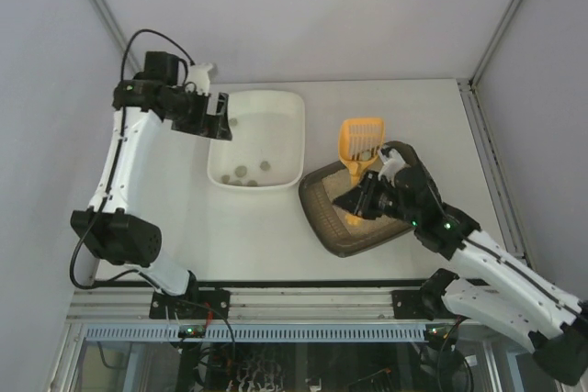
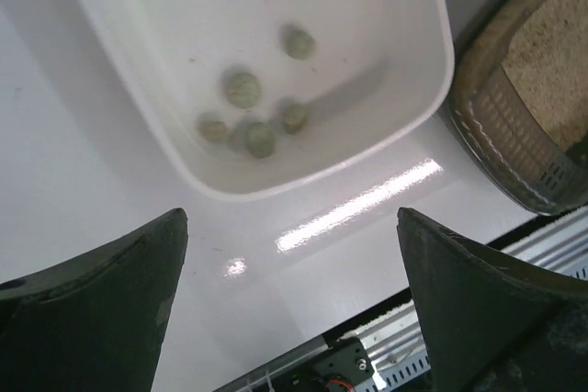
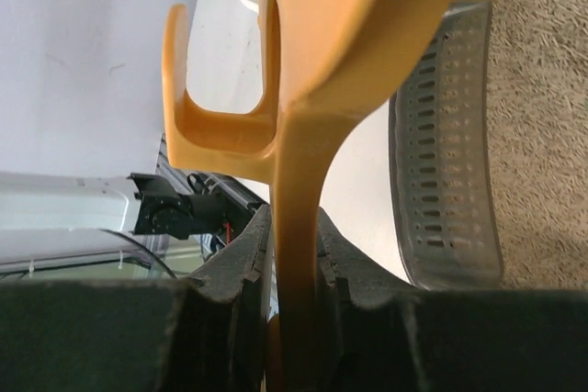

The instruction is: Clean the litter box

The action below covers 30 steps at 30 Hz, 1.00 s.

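Observation:
The litter box (image 1: 342, 222), a dark brown tray with beige litter (image 3: 542, 135) inside, lies right of the table's middle; its slotted wall (image 3: 446, 162) shows in the right wrist view. My right gripper (image 1: 365, 197) (image 3: 296, 227) is shut on the handle of the yellow scoop (image 1: 360, 138) (image 3: 299, 162). The scoop's head hangs past the box's far rim. A greyish patch near the back of the head may be a lump. My left gripper (image 1: 218, 117) (image 2: 292, 218) stands open and holds nothing, above the left edge of the white tub (image 1: 276, 121) (image 2: 404, 6).
Several greenish lumps (image 2: 243, 89) (image 1: 241, 172) lie in the white tub. The litter box's corner (image 2: 524, 107) sits close to the tub's right side. A metal rail (image 1: 294, 300) runs along the near table edge. White enclosure walls (image 1: 303, 16) stand behind and on both sides.

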Available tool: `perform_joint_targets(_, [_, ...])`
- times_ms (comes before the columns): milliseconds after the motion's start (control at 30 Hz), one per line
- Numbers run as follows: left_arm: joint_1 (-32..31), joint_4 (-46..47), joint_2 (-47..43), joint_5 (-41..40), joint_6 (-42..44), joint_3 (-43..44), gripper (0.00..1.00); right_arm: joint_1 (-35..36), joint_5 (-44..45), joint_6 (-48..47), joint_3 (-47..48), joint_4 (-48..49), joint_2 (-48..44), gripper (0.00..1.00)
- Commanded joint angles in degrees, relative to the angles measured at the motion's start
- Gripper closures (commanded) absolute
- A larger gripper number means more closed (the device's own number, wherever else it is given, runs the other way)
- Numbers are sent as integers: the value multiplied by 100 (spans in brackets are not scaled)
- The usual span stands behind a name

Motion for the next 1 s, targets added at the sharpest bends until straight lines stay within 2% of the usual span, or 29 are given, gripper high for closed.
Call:
perform_joint_targets(0, [324,-37,-472,-90,56,300,0,-89,-147,-188,1055,301,1155,100])
perform_joint_targets(67, [374,199,-602,-358,-64,176,0,-224,-392,-371,1518,388,1838,100])
perform_joint_targets(167, [449,344,-689,-230,-258,91,0,-390,-840,-676,2436,201,3003,100])
perform_joint_targets(400, [700,85,-518,7,-392,217,0,-104,-952,-1596,5317,-1289,5484,100])
perform_joint_targets(500, [912,56,-481,85,-446,237,0,-112,-1030,-1608,5884,-1420,6158,100])
perform_joint_targets(567, [993,21,-480,123,-434,171,0,-54,-709,-1854,6525,-1984,6583,100])
perform_joint_targets(767, [1058,129,-597,-120,-350,-267,0,337,1018,-2870,9124,-4490,8140,100])
perform_joint_targets(967, [1111,120,-640,-99,-252,-465,0,691,2354,-3239,9641,-5359,8619,100])
